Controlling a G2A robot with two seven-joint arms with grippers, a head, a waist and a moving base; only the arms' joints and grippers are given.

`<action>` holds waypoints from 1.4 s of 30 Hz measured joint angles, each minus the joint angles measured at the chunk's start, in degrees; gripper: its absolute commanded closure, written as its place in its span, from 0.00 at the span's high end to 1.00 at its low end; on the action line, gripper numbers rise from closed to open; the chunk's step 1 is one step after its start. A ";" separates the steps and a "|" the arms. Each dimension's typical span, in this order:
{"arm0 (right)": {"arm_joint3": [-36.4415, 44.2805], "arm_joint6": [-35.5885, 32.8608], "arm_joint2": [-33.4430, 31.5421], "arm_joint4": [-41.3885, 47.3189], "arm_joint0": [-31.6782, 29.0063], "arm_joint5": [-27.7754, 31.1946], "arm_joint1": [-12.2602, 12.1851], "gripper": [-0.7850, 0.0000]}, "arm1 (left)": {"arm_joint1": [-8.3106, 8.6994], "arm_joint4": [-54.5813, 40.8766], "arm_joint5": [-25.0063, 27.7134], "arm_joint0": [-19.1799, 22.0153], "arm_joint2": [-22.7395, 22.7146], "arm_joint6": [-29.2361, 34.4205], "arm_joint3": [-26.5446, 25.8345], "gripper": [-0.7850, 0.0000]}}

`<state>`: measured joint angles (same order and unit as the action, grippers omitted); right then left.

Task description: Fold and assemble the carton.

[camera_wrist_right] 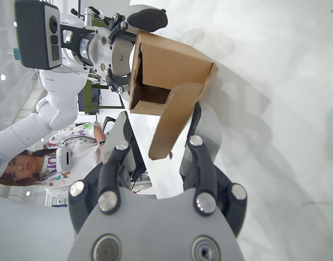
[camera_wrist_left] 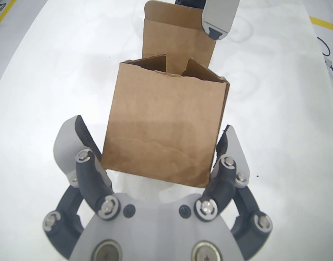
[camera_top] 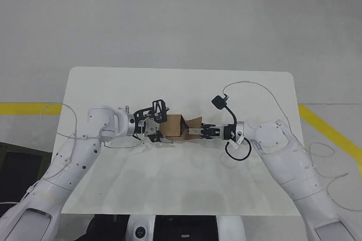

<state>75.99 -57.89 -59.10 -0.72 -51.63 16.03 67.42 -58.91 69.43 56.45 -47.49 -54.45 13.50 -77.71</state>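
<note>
The carton [camera_top: 175, 127] is being held on its side at the middle of the table [camera_top: 169, 187]. One end of the carton is being straddled by the wide-open left gripper [camera_wrist_left: 154, 130], with a finger beside each side wall. At the carton's opposite, open end, a long flap [camera_wrist_right: 173, 115] is being straddled by the right gripper [camera_wrist_right: 161, 111]. Its fingers are spread, one just beside the flap, and nothing is being gripped. The step in hand is judged to be the closing of that end. Next, the flap probably needs pushing inward across the opening while the carton is being braced against sliding.
</note>
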 measured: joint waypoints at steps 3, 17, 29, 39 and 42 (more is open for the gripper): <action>0.36 0.11 -0.21 -1.38 0.33 -0.99 -0.16 0.65 | 0.01 0.02 0.00 -0.02 -0.04 0.13 0.00 1.00; 3.29 -0.22 0.63 -4.01 1.12 -3.87 -0.35 0.57 | -0.07 -3.50 -0.40 0.38 -0.99 0.07 -1.18 1.00; 0.28 0.89 3.47 -2.34 3.36 -1.87 0.60 0.55 | -0.33 -5.08 -0.86 -0.08 0.27 2.69 -3.29 1.00; 1.34 2.77 1.63 1.46 1.57 2.22 0.34 0.57 | -0.93 -3.40 -1.78 0.70 2.03 2.47 -2.96 1.00; 1.30 2.83 0.98 3.68 0.70 4.07 0.24 0.52 | -1.05 -3.01 -1.78 0.90 2.27 2.15 -2.68 1.00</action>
<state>77.29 -55.06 -58.12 2.96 -50.93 20.10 67.66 -59.96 66.42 54.67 -46.59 -52.18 15.65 -80.39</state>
